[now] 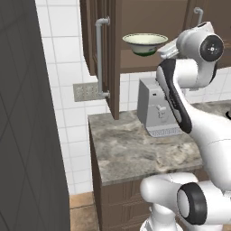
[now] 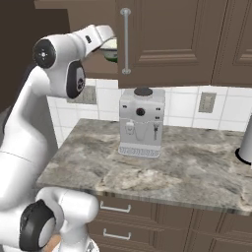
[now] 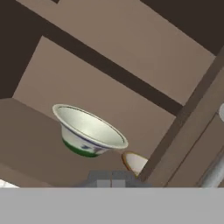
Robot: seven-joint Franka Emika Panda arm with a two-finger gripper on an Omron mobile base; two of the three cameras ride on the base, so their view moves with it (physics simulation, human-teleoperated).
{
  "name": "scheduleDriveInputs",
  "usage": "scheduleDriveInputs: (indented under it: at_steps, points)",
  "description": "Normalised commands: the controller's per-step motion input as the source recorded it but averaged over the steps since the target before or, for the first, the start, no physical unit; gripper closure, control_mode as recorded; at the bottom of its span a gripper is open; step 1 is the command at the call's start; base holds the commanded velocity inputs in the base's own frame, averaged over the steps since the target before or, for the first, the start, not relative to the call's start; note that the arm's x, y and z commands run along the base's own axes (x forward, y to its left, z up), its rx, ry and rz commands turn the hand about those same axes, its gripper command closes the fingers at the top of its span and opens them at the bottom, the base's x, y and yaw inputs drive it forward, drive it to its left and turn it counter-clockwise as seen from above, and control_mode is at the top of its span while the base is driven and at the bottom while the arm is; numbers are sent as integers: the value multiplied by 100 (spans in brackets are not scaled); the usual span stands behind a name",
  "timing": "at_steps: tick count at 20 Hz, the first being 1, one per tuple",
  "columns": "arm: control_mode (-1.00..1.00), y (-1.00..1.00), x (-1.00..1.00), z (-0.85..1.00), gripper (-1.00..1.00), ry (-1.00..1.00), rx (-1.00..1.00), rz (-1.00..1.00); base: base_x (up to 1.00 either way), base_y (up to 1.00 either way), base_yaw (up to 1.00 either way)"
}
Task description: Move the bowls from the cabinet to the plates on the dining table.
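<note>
Left base view: cabinet (image 1: pixel 135 27) stands open above the counter, arm reaching up into it. Cream-white bowl (image 1: pixel 145 43) sits on the cabinet shelf; second tan bowl (image 3: pixel 134 162) beside it, partly hidden. Gripper (image 3: pixel 108 179) pinched fully closed, holding nothing, just short of the bowls. No bowl moved yet; both transfers remain.

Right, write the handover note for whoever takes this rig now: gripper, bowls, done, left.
Gripper: shut, holding nothing, up at the open cabinet.
Cream bowl: on the cabinet shelf, upright, just ahead of the gripper, not gripped.
Tan bowl: a sliver shows behind the cream one in the hand view, same shelf.
Below: coffee machine on the counter.
Done: cabinet door open, arm raised to the shelf.
Left: open the gripper, take each bowl, carry both to the plates on the dining table.
</note>
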Motion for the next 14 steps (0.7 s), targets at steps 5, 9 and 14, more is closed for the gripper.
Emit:
scheduleDriveInputs:
  at_steps: [5, 9, 14]
  points:
    - [-100, 14, 37, 3, 100, 18, -1, -18, 0, 0, 0]
    - [-100, 5, 40, 2, 100, 17, -4, -19, 0, 0, 0]
    - [-100, 0, 41, 0, 100, 8, -9, -20, 0, 0, 0]
